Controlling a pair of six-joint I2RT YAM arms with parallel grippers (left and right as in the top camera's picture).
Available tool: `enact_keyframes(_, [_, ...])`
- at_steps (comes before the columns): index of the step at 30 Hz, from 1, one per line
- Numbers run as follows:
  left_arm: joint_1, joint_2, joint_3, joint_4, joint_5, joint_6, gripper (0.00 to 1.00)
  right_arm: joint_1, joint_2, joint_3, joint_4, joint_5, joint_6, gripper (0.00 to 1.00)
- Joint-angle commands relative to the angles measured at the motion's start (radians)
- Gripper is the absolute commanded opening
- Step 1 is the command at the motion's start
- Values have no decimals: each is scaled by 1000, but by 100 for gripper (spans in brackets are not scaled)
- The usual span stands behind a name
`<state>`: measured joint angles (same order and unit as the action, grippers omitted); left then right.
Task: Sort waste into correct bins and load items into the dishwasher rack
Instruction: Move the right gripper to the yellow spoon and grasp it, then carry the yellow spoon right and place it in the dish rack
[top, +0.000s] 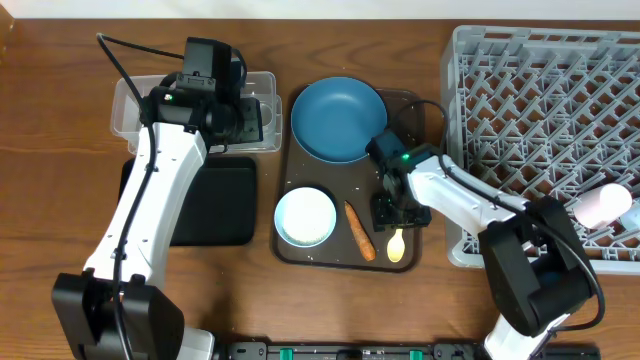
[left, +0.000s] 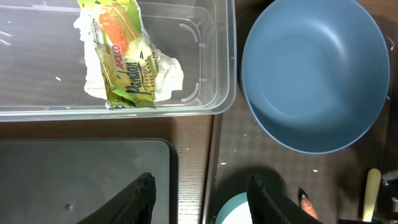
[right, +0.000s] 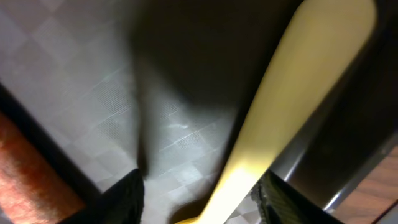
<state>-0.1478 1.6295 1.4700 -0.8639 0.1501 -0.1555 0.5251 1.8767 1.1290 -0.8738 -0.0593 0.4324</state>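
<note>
The clear tub (top: 130, 108) at the back left holds a crumpled tissue (left: 168, 74) and the green-orange wrapper (left: 124, 56). My left gripper (top: 248, 120) hovers open and empty at its right end; its fingertips (left: 202, 199) show above the black tray (top: 215, 205). The dark blue plate (top: 338, 118), the white-inside bowl (top: 305, 216), the carrot piece (top: 359, 231) and the pale yellow spoon (top: 396, 245) lie on the brown serving tray. My right gripper (top: 392, 210) is low over the spoon handle (right: 280, 112), its open fingers (right: 205, 199) either side of it. A light blue cup is partly in view at the right edge.
The grey dishwasher rack (top: 545, 90) fills the right side, with a small pink cup (top: 603, 205) lying in it. The brown serving tray (top: 410, 100) carries scattered rice grains (left: 314, 171). The carrot (right: 31, 174) lies just left of my right gripper.
</note>
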Motion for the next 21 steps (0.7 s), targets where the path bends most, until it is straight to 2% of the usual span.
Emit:
enact_keyframes(1, [-1, 3, 6, -3, -9, 13, 50, 13, 38, -45, 7, 14, 17, 48])
enact_keyframes(8, [-1, 3, 6, -3, -9, 13, 50, 13, 38, -45, 3, 2, 27, 26])
enact_keyframes(16, [-1, 3, 7, -3, -9, 13, 50, 13, 38, -45, 11, 3, 35, 21])
enact_keyframes(21, [-1, 3, 6, -3, -9, 13, 50, 13, 38, -45, 28, -3, 39, 9])
